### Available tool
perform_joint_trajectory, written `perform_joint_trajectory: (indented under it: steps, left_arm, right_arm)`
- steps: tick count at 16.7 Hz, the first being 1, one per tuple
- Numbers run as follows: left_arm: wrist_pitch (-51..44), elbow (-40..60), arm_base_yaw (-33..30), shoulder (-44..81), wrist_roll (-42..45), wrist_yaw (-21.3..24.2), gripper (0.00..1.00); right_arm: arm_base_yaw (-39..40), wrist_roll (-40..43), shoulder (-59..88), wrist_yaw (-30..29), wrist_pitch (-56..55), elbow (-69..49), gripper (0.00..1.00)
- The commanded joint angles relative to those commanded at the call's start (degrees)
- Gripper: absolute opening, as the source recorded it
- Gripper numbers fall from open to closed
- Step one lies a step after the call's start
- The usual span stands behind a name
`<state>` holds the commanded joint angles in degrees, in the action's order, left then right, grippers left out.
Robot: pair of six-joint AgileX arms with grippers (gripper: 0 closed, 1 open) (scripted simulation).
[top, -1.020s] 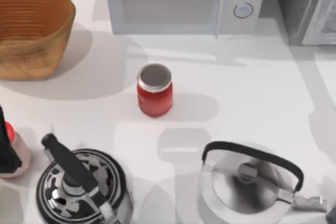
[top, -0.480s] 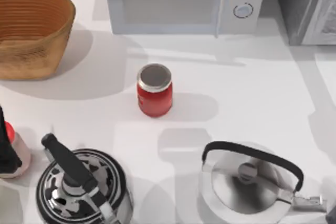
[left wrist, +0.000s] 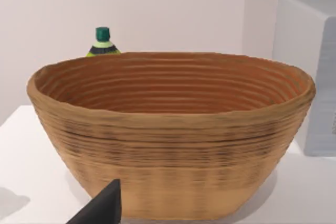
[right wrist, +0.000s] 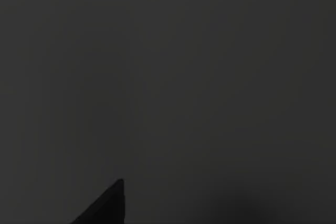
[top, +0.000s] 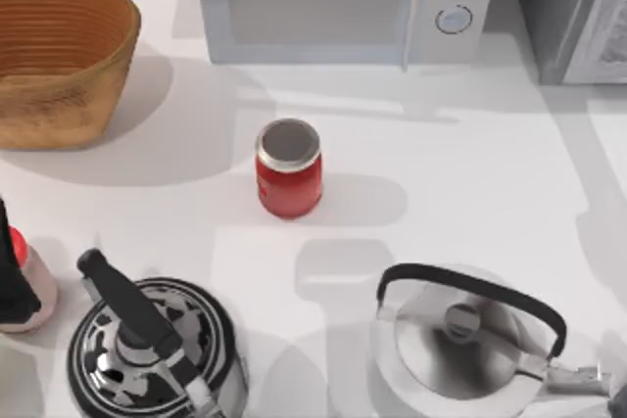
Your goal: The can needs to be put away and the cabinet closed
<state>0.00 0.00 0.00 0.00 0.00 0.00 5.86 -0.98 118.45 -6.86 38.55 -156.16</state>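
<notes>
Starting at the near edge of the desk, a pale container with a red top sat hard against the top view's left side, just left of the black patterned kettle, with a silver kettle off to the right. AgileX's left pincer was well away from the can, but honestly nobody could tell whether it was clenched or released. The right wrist view was dark, so no call on the right pincer either.

From what showed, the can looked upright, long axis vertical, silver rim up. It's probably light, thin-walled and a bit slick, so it would dent if squeezed hard. The best bet seemed a gentle hold across the middle of the body, kept vertical.

Further back stood the red can mid-desk (the target), then the wicker basket far left, the microwave, and what looked like the cabinet in the far right corner, well apart from the can.
</notes>
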Motion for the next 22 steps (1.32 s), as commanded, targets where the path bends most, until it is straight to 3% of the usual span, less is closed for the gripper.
perform_joint_trajectory:
  steps: [4,8,18,22]
  left_arm:
    - [0.00,0.00,0.00,0.00,0.00,0.00,1.00]
    - [0.00,0.00,0.00,0.00,0.00,0.00,1.00]
    - [0.00,0.00,0.00,0.00,0.00,0.00,1.00]
    - [0.00,0.00,0.00,0.00,0.00,0.00,1.00]
  right_arm:
    - [-0.35,0.54,-7.62,0.57,-2.35,10.39,1.00]
    - [-1.03,0.83,-22.62,1.48,-7.06,30.18,1.00]
    - [-3.08,-0.22,-77.77,4.98,-25.74,107.41,1.00]
    - [-4.03,-0.20,-97.72,6.18,-32.40,132.82,1.00]
